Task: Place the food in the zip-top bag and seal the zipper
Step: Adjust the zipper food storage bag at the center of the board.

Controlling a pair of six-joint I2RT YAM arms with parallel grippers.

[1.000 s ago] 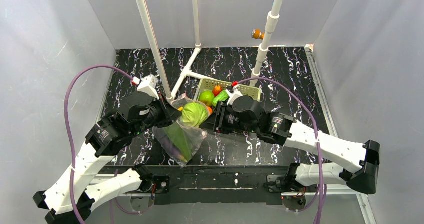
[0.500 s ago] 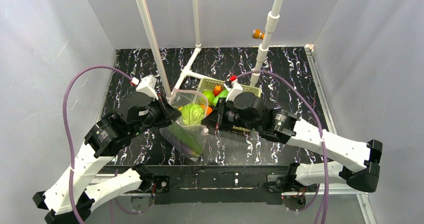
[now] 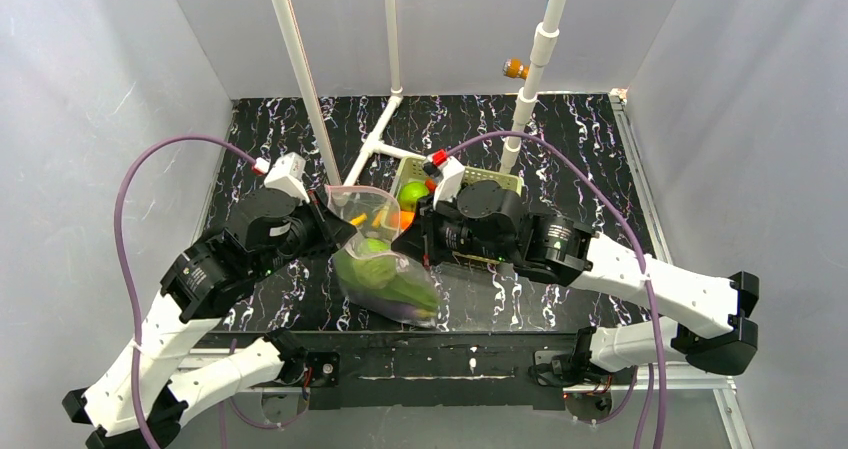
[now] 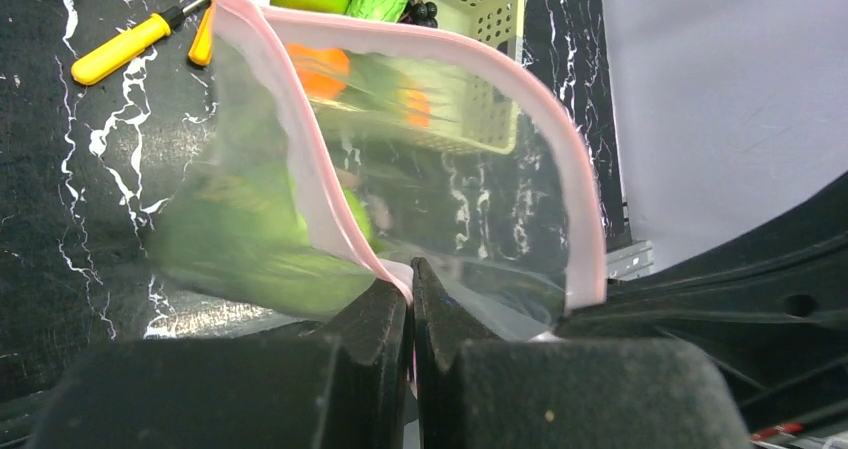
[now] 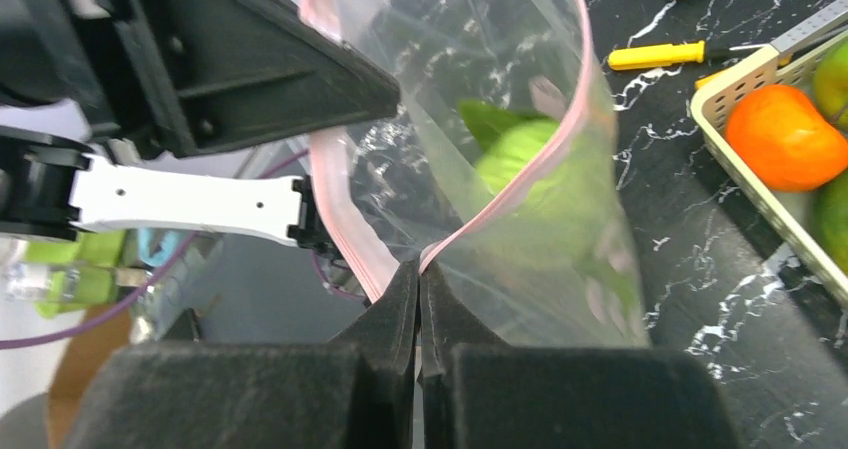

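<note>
The clear zip-top bag [image 3: 385,269] hangs between both arms with its mouth spread open. My left gripper [image 3: 330,219] is shut on the pinkish zipper [image 4: 300,159] at one side of the mouth. On the opposite side, my right gripper [image 3: 405,237] is shut on the same zipper strip. Inside the bag lie the pale-green cabbage [image 3: 365,254], the green leaves [image 3: 405,287] and the dark-purple eggplant [image 3: 400,309] at the bottom. In the left wrist view the left gripper [image 4: 411,269] pinches the strip. The right gripper [image 5: 420,264] does likewise, with the cabbage [image 5: 540,189] blurred behind the plastic.
The yellow-green slotted basket [image 3: 480,181] stands behind the right arm, holding a green apple [image 3: 412,194] and an orange [image 5: 785,134]. A yellow-handled screwdriver [image 4: 125,47] lies on the black marbled table [image 3: 560,139]. White pipes [image 3: 300,79] rise behind the bag.
The right gripper closed on the bag's rim. The cabbage dropped from the mouth down into the bag. The bag's body swung toward the front right, and the right gripper rose slightly.
</note>
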